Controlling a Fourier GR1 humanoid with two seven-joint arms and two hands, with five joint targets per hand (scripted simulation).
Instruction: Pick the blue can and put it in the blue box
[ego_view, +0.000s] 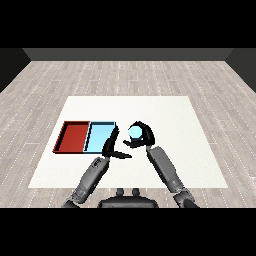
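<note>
We see the right hand (142, 135) curled round the blue can (135, 132), holding it above the white table (170, 115) just right of the blue tray (99, 136). The left hand (112, 147) – fingers straight and spread – sits at that tray's near right corner. The red tray (73, 136) touches its left side.

Two trays (75, 136) (100, 136) sit side by side left of centre on the table (175, 115), the can (135, 132) just right of them.
</note>
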